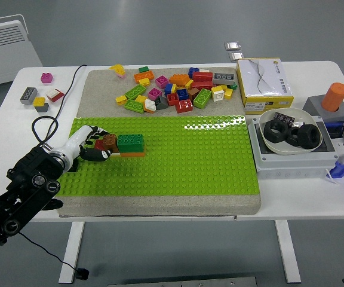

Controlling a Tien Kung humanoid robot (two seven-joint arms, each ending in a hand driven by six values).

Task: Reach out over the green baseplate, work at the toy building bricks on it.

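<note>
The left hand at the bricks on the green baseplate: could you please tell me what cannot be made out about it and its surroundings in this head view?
- Left hand: its fingers overlap the brown brick; whether they grip it or only touch it is unclear.
- Orange brick: mostly hidden under the green brick.
- Brick pile: lower bricks are covered by upper ones.
- Box: print too small to read.
- Right arm: outside the frame.

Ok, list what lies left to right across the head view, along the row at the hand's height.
Left hand → brown brick → green brick → bare green baseplate → white bowl of black nuts.
</note>
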